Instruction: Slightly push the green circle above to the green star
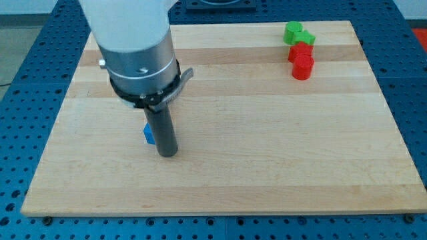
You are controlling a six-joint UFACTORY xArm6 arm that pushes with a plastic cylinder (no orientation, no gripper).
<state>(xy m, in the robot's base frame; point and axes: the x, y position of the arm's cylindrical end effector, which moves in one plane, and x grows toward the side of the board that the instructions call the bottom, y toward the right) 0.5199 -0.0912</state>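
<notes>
Two green blocks touch each other near the view's top right. The upper-left one (291,30) looks rounded, like the green circle. The lower-right one (307,39) looks jagged, like the green star. My tip (167,155) rests on the board at the view's left of centre, far from both green blocks. A blue block (148,135) lies just to the left of the rod, partly hidden by it.
Two red blocks (300,53) (303,67) sit directly below the green pair, the upper one touching the green star. The wooden board (267,147) lies on a blue perforated table. The arm's body covers the board's upper left.
</notes>
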